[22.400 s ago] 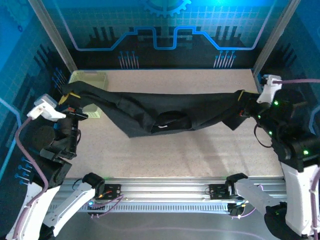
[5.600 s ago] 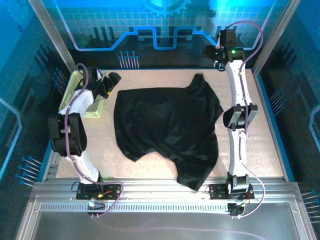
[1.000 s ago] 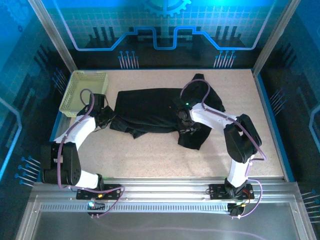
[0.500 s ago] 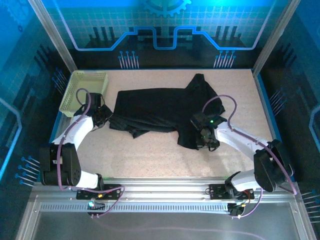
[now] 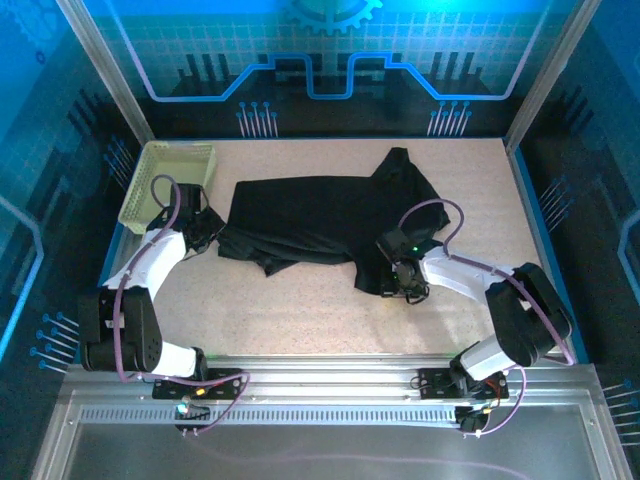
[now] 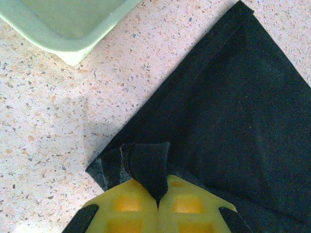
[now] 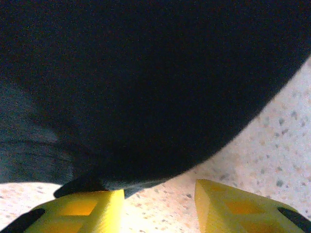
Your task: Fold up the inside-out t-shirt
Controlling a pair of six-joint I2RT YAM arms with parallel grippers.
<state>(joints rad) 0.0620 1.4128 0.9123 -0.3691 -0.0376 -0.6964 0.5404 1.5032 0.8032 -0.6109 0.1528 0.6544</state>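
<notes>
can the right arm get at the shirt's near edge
Probably yes: the right gripper sits open right at the edge of the t-shirt, with nothing between them.

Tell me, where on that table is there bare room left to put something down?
Bare table runs wide between the t-shirt and the near rail, and to the shirt's right. It is crowded on the left, where basket, left gripper and shirt edge sit close.

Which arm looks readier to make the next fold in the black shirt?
Left, probably: the left gripper is shut on a corner of the shirt, so it could lift at once. The right gripper is open at the shirt's near edge and must grasp first.
</notes>
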